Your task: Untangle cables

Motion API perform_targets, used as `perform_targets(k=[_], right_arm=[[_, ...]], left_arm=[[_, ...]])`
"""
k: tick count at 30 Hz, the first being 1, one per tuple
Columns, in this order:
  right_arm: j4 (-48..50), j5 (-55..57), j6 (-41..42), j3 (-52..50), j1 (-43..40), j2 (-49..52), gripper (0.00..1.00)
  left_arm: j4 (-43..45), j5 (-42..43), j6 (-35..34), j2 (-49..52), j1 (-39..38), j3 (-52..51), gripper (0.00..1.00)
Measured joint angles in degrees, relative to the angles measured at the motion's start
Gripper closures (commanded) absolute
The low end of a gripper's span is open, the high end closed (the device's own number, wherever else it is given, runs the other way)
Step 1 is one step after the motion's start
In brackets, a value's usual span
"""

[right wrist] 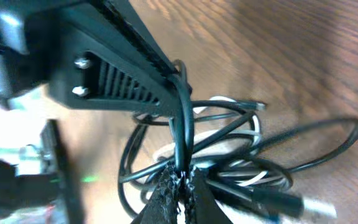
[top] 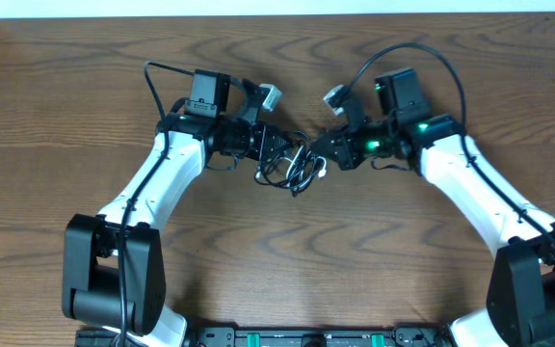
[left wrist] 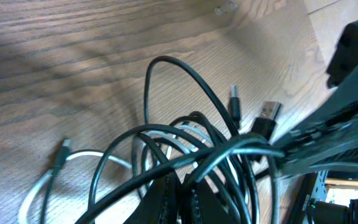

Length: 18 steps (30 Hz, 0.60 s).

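- Near side: bare wooden table (top: 277, 280) between the two arm bases. Nothing of the task lies here.
- Mid-table, centre: both arms reach inward and meet over one small knot. The black cable (right wrist: 185, 124) makes up most of it, with several loops piled on one another.
- The white cable (left wrist: 89, 154) is threaded in among the black loops. One end trails out of the knot onto the wood, with a small plug at its tip.
- Left gripper (left wrist: 176, 196): jaws closed at the knot's left side. The fingertips pinch dark strands, black cable as far as I can tell. A free black loop stands up just beyond them.
- Right gripper (right wrist: 182, 190): jaws closed on a black strand at the knot's right side. That strand runs straight from the pinch to the other gripper's finger and looks taut.
- Just past the pinches: a USB plug (left wrist: 267, 115) and a thinner plug (left wrist: 234, 102), both loose ends sticking out of the bundle.
- Step in hand, my reading: both grips are set but the knot is not yet opened. The release comes next.
- What the next move calls for: open both grippers, draw the right one away, and watch whether the loops slip free or cinch tighter. If they cinch, a plug end probably needs feeding back through a loop.
- Far side: plain wood out to the table edge.
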Motion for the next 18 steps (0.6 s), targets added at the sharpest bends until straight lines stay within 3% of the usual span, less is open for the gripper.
perform_targets(k=[9, 13, 18], right_arm=[[-4.72, -10.4, -4.57, 0.0, -8.31, 0.0, 0.99], [-5.57, -10.51, -5.4, 0.0, -9.38, -0.02, 0.78], [-6.86, -7.41, -6.12, 0.0, -8.0, 0.0, 0.73]], left_arm=[[-0.04, -8.22, -2.19, 0.02, 0.61, 0.0, 0.93], [-0.07, -9.07, -2.78, 0.0, 0.61, 0.0, 0.92], [-0.04, -9.33, -2.86, 0.0, 0.61, 0.0, 0.9]])
